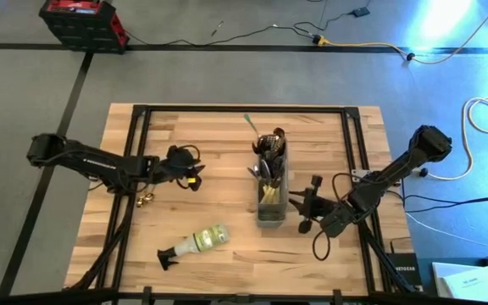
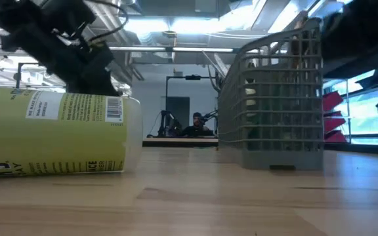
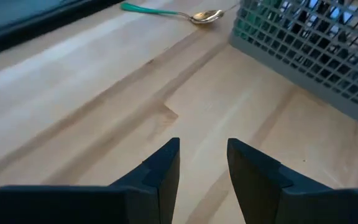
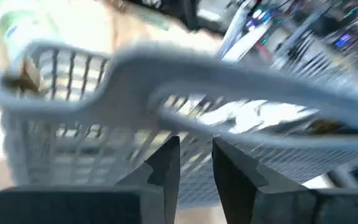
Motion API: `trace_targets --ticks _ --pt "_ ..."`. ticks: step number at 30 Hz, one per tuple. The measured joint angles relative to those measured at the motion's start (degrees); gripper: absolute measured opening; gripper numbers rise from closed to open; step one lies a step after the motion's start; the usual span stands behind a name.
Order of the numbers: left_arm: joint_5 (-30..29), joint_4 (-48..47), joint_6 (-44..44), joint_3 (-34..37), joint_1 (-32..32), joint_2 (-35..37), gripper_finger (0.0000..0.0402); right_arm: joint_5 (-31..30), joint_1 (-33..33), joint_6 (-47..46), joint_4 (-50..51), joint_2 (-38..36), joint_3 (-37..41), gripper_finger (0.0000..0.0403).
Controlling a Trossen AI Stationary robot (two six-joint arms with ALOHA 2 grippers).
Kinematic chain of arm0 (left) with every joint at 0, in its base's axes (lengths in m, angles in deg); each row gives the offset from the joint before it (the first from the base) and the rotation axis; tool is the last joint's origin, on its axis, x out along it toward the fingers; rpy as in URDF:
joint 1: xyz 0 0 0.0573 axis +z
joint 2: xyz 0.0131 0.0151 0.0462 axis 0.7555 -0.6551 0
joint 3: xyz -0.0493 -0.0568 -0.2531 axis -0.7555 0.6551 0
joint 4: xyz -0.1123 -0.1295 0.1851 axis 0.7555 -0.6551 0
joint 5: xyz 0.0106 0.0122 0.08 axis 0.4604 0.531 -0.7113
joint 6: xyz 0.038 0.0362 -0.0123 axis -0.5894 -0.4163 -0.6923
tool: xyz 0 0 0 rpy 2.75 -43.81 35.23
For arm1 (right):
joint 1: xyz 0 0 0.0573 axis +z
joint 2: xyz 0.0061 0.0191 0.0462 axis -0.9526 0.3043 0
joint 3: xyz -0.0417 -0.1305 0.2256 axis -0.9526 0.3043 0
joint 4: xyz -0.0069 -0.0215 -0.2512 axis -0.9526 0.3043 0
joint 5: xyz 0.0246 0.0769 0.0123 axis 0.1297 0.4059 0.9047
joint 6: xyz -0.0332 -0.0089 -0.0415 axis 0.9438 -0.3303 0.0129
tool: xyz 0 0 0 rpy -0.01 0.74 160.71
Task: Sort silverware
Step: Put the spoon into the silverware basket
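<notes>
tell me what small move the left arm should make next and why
Probably move the left gripper forward toward the green-handled spoon. That spoon lies loose on the table beyond the grey caddy, while other silverware already stands in it. The fingers are slightly apart with nothing between them.

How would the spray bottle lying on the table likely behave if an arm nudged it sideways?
The spray bottle lies on its side on the wooden table, and its body looks round, so it would probably roll rather than slide. Its black nozzle end may make it curve as it rolls. It looks like plastic, so it is probably light and unlikely to break.
</notes>
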Motion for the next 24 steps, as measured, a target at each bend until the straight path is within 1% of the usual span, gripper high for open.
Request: trace_targets --ticks 3,6,9,11,14,16,17,19,21,24 --pt "0.0 0.4 2.2 2.0 -0.9 0.0 0.0118 -1.2 -0.3 7.5 0.8 0.1 -2.9 0.0076" --pt "-0.4 1.4 3.5 3.2 -2.1 0.0 0.0118 -2.3 -0.3 14.8 -0.4 -0.1 -8.4 0.0076" --pt "-1.5 6.3 2.9 4.9 -3.5 0.0 0.0118 -2.8 -0.3 21.2 2.5 0.1 -13.3 0.0076" --pt "-2.7 9.4 1.3 5.8 -4.3 0.0 0.0118 -2.7 -0.3 21.7 5.0 0.1 -17.1 0.0076" --pt "-5.5 11.1 -0.9 5.9 -5.2 0.0 0.0118 -2.7 -0.3 21.4 10.5 -0.1 -22.3 0.0076" --pt "-7.5 11.9 -3.0 5.9 -5.5 0.0 0.0118 -2.4 -0.7 23.2 10.7 0.1 -24.9 0.0076" --pt "-8.0 12.3 -4.3 5.9 -5.5 0.0 0.0118 -2.0 -1.5 24.8 9.1 0.1 -26.3 0.0076" --pt "-8.9 12.9 -5.7 5.9 -5.4 0.0 0.0118 1.4 -3.7 27.5 4.7 0.1 -29.0 0.0076" --pt "-9.2 12.6 -6.2 5.9 -5.2 0.0 0.0118 8.6 -5.9 28.6 3.7 0.1 -30.9 0.0076" --pt "-8.9 12.4 -5.2 5.9 -5.2 0.0 0.0118 19.8 -9.1 29.0 2.2 0.2 -31.5 0.0076"
